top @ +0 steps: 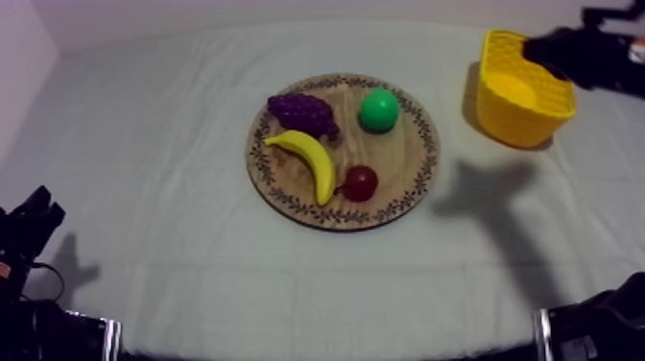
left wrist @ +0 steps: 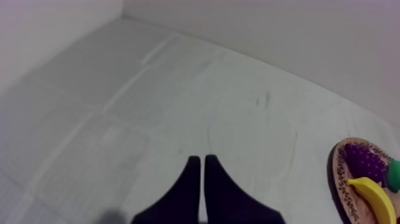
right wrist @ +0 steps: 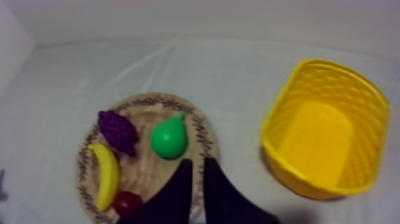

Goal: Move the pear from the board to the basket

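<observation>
The step in hand, as I judge it, is the reach for the pear (top: 378,109); it lies on the board (top: 422,144) in the middle of the bench (top: 144,144), on the board's far part, on the side toward the basket (top: 523,120). The right pincer (right wrist: 196,162) hangs high near the basket, by the bench's far right corner, its fingers together with nothing between them; the left pincer (left wrist: 199,159) sits at the near left corner, likewise closed and empty.

To do this well, the right pincer should probably open wide before it goes down, since the pear looks round and smooth and could squirt out of a narrow grip; it should come down over the fat body, not the thin top; it should keep off the grapes (top: 302,112), which lie near the pear toward the left edge. The banana (top: 309,158) and the small red fruit (top: 360,182) lie toward the near edge, apart from the pear.

The basket stands upright and open; nothing shows inside it; the board carries all four fruits.
</observation>
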Motion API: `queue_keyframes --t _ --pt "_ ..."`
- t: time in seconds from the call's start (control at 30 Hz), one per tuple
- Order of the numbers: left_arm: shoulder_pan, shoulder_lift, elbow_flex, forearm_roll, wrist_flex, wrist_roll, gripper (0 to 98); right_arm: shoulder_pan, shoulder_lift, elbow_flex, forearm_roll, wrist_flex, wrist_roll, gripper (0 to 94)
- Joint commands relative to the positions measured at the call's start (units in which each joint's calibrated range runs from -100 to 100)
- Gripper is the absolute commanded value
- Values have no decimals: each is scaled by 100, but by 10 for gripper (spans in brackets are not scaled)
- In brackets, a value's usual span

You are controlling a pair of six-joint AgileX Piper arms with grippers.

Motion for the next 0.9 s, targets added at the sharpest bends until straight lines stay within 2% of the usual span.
queue_keyframes --t 0.0,0.2,0.53,0.57,0.67,0.7,0.77,0.87 --pt "-1 -4 0 1 0 0 1 -318 1511 -956 4 -18 -417 89" --pt "-1 -4 0 1 0 0 1 -524 2923 -1742 -171 39 -470 92" --pt "-1 -4 0 1 0 1 1 -809 4167 -1842 77 -182 -730 122" --pt "-1 -4 0 1 0 1 1 -835 4200 -1811 127 -210 -766 202" --pt "-1 -4 0 1 0 1 1 -921 4243 -1698 388 -316 -990 598" --pt "-1 -4 0 1 0 1 1 -953 4248 -1653 498 -360 -1084 697" --pt "-1 -4 0 1 0 1 1 -1000 4250 -1559 686 -454 -1241 818" --pt "-1 -4 0 1 0 1 1 -1046 4258 -1452 832 -537 -1352 865"
